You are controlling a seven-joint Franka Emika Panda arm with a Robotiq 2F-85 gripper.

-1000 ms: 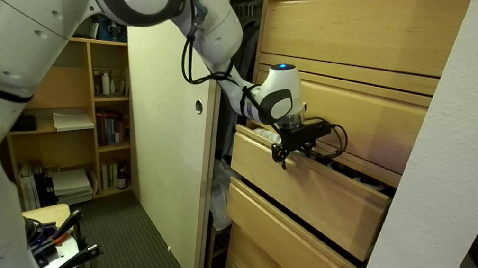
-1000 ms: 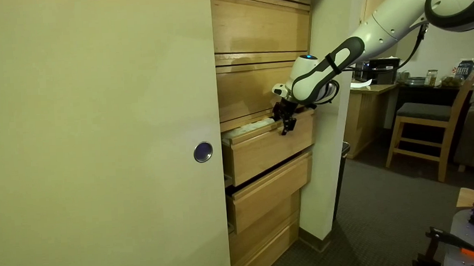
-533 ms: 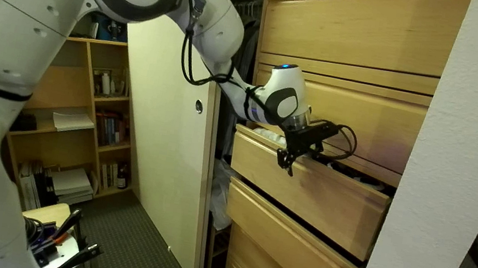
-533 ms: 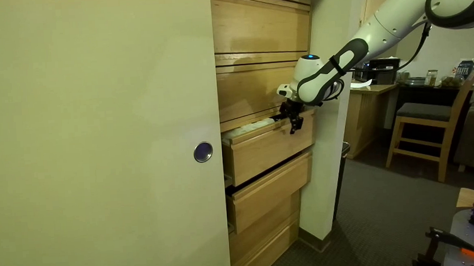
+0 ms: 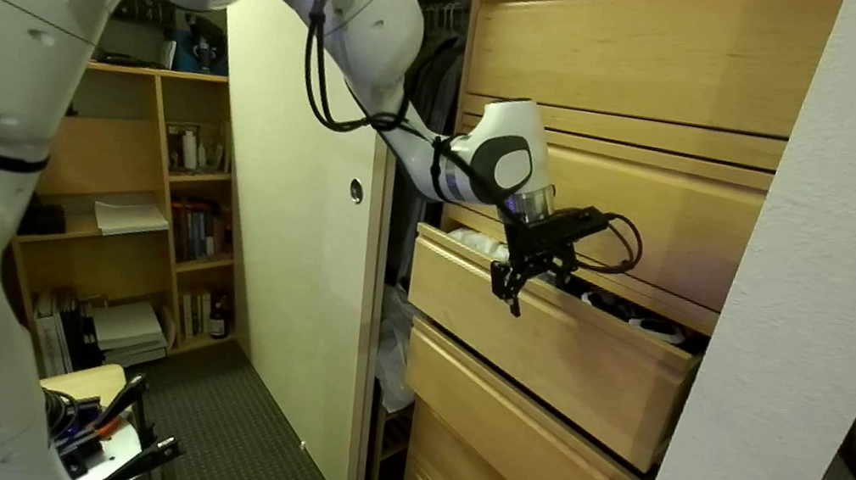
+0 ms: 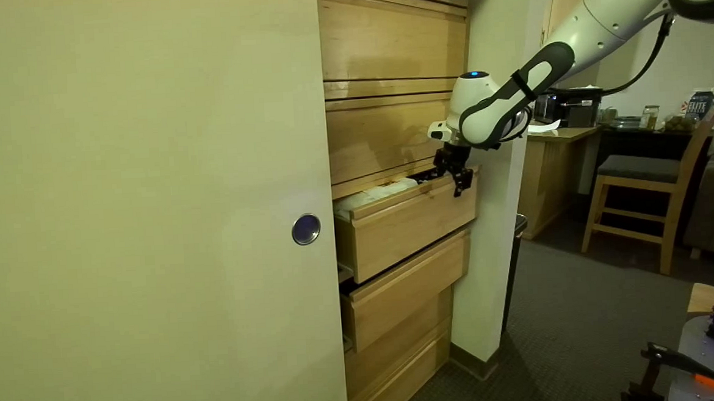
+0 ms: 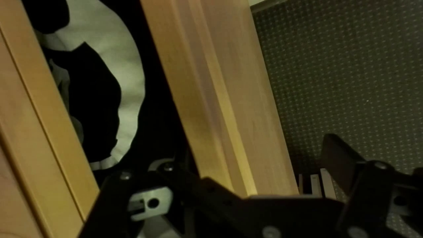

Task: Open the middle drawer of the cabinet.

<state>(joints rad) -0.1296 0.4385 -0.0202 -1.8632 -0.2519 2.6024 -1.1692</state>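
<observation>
The end effector (image 5: pixel 533 291) sits at the top edge of the middle drawer (image 5: pixel 554 367), its jaws standing well apart. In the wrist view one jaw is inside the middle drawer, behind its front, and the opposite one is outside, over the carpet (image 7: pixel 343 86); nothing is clamped, and whether the inner jaw touches the wood cannot be told.

The middle drawer is already part way out of the cabinet (image 5: pixel 626 128): it juts forward of the drawer above (image 5: pixel 662 226), which looks closed, and both exterior views show a slot along its top. Inside it lie a white bundle (image 6: pixel 381 193), at the end nearer the pale door (image 6: pixel 150 211), and, toward the opposite end, a pale curved band (image 7: pixel 132 82) on something dark. Directly under the middle drawer, the drawer below (image 5: pixel 524 448) also sticks out, seemingly a little less.

So the opening seems begun but not finished, since the slot looks narrow; how far the middle drawer can run does not show. What is probably left is more pulling outward, the inner jaw hooked behind the front, then lifting the end effector clear of the wood.
</observation>
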